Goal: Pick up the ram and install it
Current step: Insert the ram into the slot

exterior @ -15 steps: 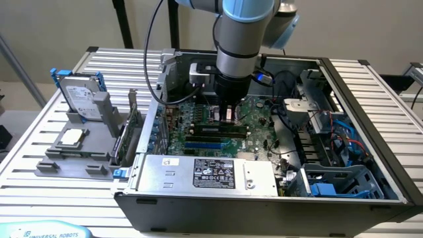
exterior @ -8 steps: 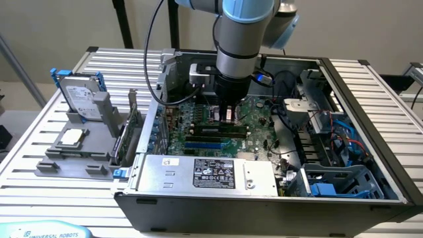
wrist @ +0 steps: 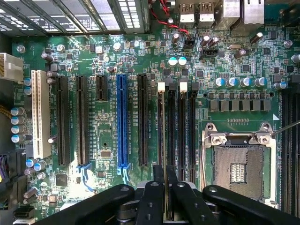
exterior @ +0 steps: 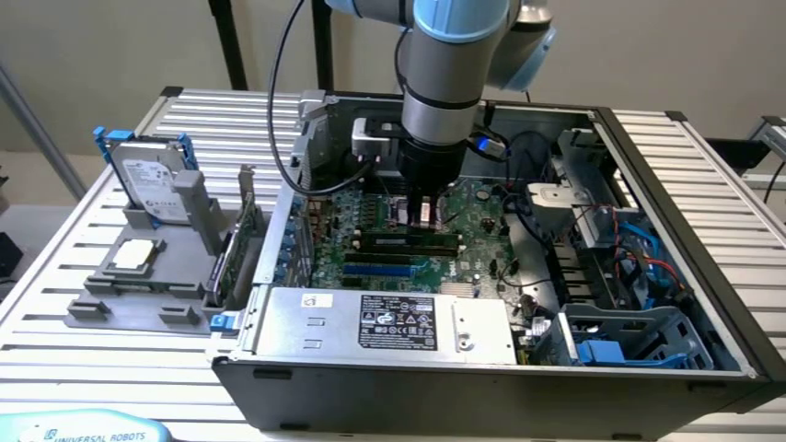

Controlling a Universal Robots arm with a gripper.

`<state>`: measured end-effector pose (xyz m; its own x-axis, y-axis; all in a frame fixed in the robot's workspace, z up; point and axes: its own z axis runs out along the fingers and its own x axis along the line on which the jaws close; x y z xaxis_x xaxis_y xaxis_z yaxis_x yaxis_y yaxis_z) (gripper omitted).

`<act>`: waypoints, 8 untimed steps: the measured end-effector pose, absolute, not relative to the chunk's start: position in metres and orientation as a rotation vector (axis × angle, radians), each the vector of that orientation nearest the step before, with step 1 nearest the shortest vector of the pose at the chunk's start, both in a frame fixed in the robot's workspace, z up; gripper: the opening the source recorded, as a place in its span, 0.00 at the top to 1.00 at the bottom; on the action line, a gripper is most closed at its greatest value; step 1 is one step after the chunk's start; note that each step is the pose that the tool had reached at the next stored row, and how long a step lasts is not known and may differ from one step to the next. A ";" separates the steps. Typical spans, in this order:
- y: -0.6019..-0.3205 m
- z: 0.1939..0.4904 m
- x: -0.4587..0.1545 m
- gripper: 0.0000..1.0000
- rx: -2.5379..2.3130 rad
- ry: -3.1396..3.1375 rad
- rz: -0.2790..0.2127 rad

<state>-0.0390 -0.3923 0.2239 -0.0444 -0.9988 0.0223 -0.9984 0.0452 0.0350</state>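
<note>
One ram (wrist: pixel 165 183) edge-on in pincer (wrist: pixel 165 197), above motherboard (wrist: pixel 108 122) slots.

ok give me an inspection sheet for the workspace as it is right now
surface: ribbed silver metal table carrying an open dark computer case, green motherboard exposed
job's things: thin green ram stick edge-on in the hand, over the black memory slots, which look empty
clutter: silver hard drive with blue rails upright on a grey fixture
hand: black hand shut on the ram stick
cables: black cable beside the arm; blue cables inside the case
surroundings: beige wall
</note>
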 end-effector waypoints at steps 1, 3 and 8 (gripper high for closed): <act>-0.392 0.224 -0.039 0.87 2.143 -2.241 -0.015; -0.392 0.224 -0.039 0.87 2.143 -2.241 -0.015; -0.392 0.223 -0.039 0.79 2.143 -2.241 -0.015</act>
